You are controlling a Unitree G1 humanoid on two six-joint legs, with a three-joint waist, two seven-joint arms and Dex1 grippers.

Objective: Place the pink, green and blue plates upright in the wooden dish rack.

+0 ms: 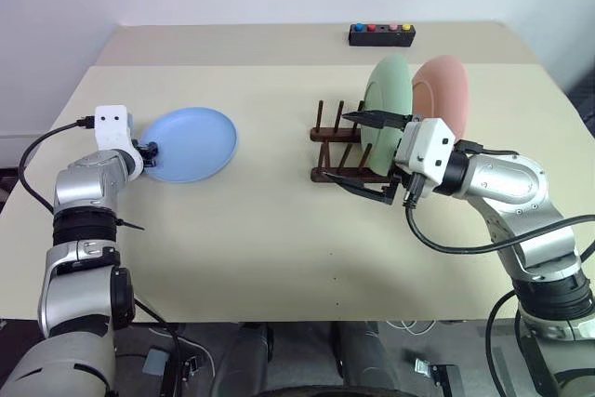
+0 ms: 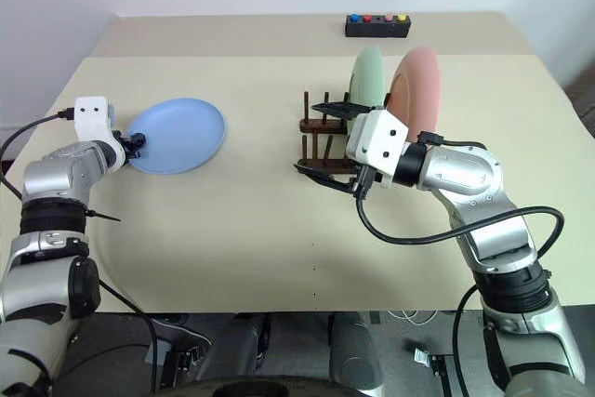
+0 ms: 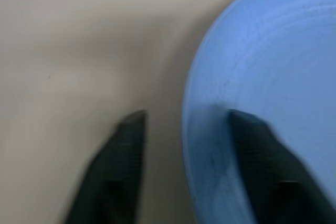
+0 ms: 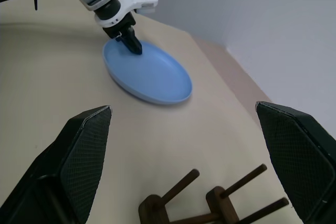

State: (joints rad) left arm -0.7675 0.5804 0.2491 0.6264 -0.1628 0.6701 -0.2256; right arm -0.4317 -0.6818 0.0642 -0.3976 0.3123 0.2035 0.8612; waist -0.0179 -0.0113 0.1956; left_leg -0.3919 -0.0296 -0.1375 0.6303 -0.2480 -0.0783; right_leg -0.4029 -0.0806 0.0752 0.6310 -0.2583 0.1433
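Straddling the near rim of the blue plate [image 1: 191, 143], the left gripper [image 1: 149, 149] has one finger over the plate's inside and the other outside on the table [image 1: 260, 230], with a gap showing on both sides of the rim in the left wrist view, so the fingers are apart and not yet clamped. The plate lies flat, just ahead of that gripper and well apart from the rack [image 1: 337, 151]. The main risk, as I judge it, is a shallow bite: the fingers reach only a little way past the rim, and a pinch that close to the edge could let the plate pivot, droop or slide out once lifted. If the outer finger presses down on the table before closing, it could also shove the plate away instead of trapping it. The right gripper [image 1: 370, 155] hangs with its fingers spread wide, holding nothing, right in front of the rack, where the green plate [image 1: 387, 99] and pink plate [image 1: 441, 95] already stand upright just beyond it. Only the slots nearest that gripper look free, so it seems to sit in the path of the incoming plate; a careless sweep could knock the green plate over or drag the light rack along.
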